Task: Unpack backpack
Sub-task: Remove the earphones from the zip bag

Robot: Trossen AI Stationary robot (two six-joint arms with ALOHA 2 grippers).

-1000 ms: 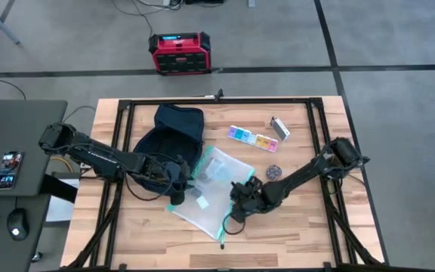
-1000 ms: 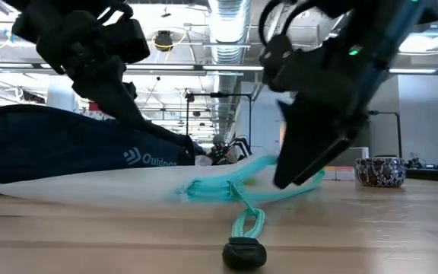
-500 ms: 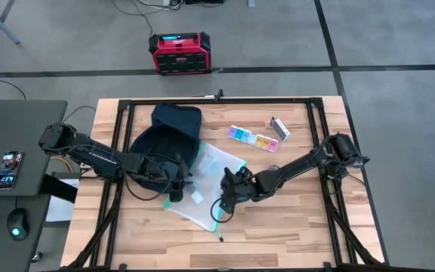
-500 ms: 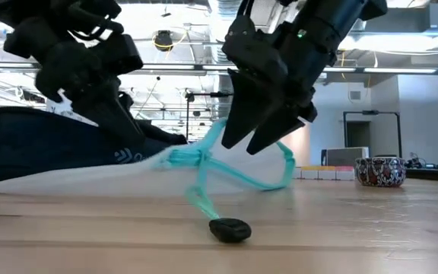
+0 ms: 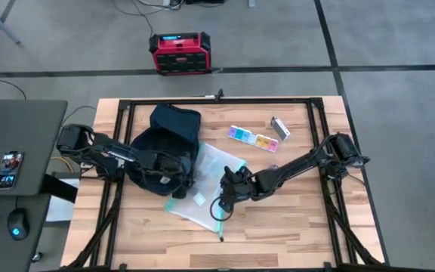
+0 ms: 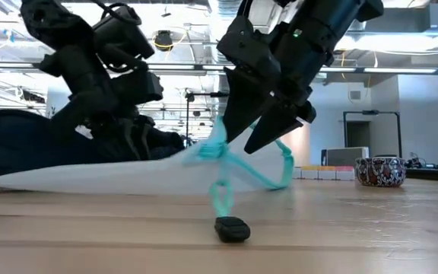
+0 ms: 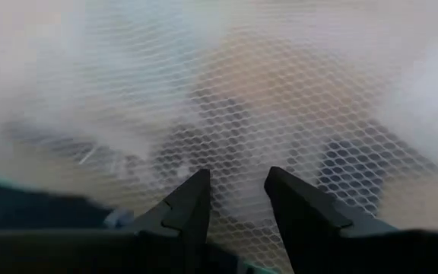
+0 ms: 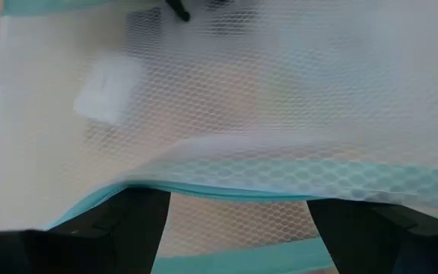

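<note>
Backpack: the backpack [image 5: 166, 140] lies open at centre left of the high view, on the wooden table [image 5: 293, 227], its dark fabric reaching to the left edge of the low view [image 6: 21, 144].
Mesh bag: a white mesh bag [image 5: 206, 189] with teal trim lies just right of the backpack, at mid-frame; small pale items show through the netting.
Right gripper: the right gripper [image 5: 228, 190] sits at the bag's right edge; in the low view [image 6: 261, 125] its fingers are spread, with the teal drawstring [image 6: 223, 164] draped across them, so it looks hooked rather than pinched.
Left gripper: the left gripper [image 5: 178, 172] is at the backpack's right rim where the bag meets it; its wrist view shows the two fingertips [image 7: 192, 199] a little apart with netting pressed right against them.
Change: over the last second the right gripper has moved left onto the bag and lifted the drawstring, so the black cord stopper [image 6: 232, 228] now dangles at the table; the left arm has pulled back toward the backpack.
Meaning: the bag seems out of the backpack, so this item is nearly done.
Others: a pill organiser [image 5: 252, 139] and a small silver object [image 5: 279, 128] lie upper right.
</note>
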